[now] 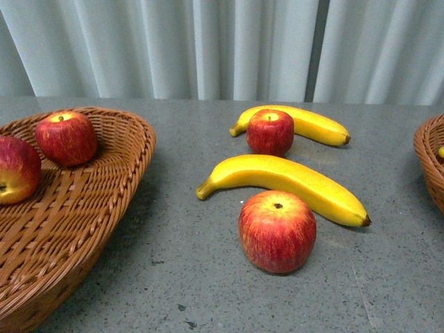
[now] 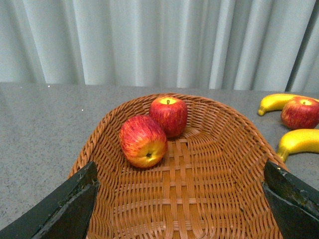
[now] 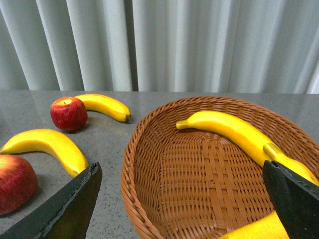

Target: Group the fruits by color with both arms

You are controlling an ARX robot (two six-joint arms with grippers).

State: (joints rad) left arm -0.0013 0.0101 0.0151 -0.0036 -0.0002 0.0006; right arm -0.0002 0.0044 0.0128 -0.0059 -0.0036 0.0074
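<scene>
Front view: near apple [image 1: 277, 231], near banana [image 1: 291, 182], far apple [image 1: 270, 132] and far banana [image 1: 312, 125] clustered at the middle of the counter [image 1: 173, 270], bare strips either side up to the left basket [image 1: 118, 194] rim and right basket [image 1: 429, 156] rim. Left fingers [image 2: 65, 209] spread wide over two basketed apples [image 2: 143, 141]; right fingers [image 3: 70, 204] spread over basketed bananas [image 3: 229, 128], nothing gripped.

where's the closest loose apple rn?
Front view: the near apple sits mid-frame on the grey table, just in front of the long banana, between the left basket and right basket, in neither.
</scene>
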